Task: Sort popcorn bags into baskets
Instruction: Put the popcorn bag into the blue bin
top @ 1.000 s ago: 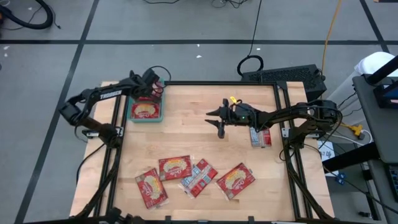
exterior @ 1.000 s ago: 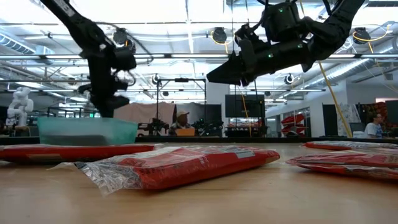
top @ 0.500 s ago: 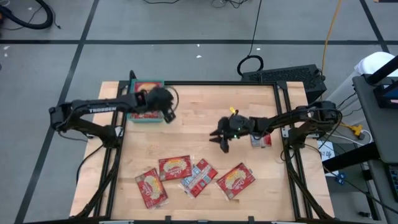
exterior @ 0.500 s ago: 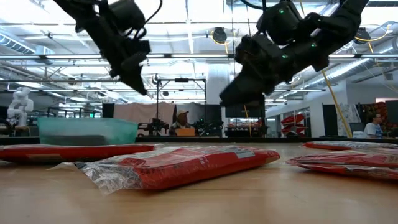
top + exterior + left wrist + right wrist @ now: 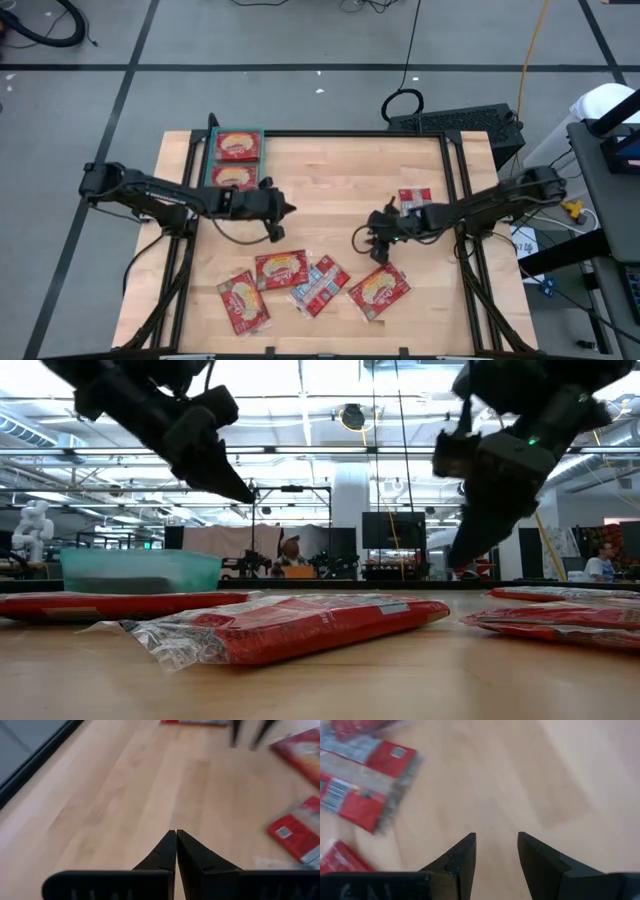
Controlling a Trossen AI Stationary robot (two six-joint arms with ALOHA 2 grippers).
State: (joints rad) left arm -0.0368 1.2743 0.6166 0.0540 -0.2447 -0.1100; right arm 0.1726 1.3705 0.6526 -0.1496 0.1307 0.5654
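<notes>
A teal basket (image 5: 236, 160) stands at the table's far left with two red popcorn bags (image 5: 238, 146) lying flat in it. Several more popcorn bags (image 5: 281, 269) lie flat along the near edge, one of them (image 5: 320, 284) silvery side up, and one bag (image 5: 415, 197) lies at the right. My left gripper (image 5: 288, 208) hovers shut over the bare middle of the table, right of the basket, with nothing in it (image 5: 176, 833). My right gripper (image 5: 372, 248) hangs open and tipped down over bare wood (image 5: 496, 836), just beyond the near-right bag (image 5: 379, 290).
Black frame rails (image 5: 190, 250) run along the left and right table edges. Bare wood spans the table's middle and far part (image 5: 340, 165). In the low view the basket (image 5: 140, 570) stands at the back left, behind the near bags (image 5: 290, 625).
My left gripper has swung away from the basket toward the table's right and near side, out over the middle, turning as it went. My right gripper has gone toward the near edge and sunk a little, tipping its fingers downward. Two bags now show in the basket.
</notes>
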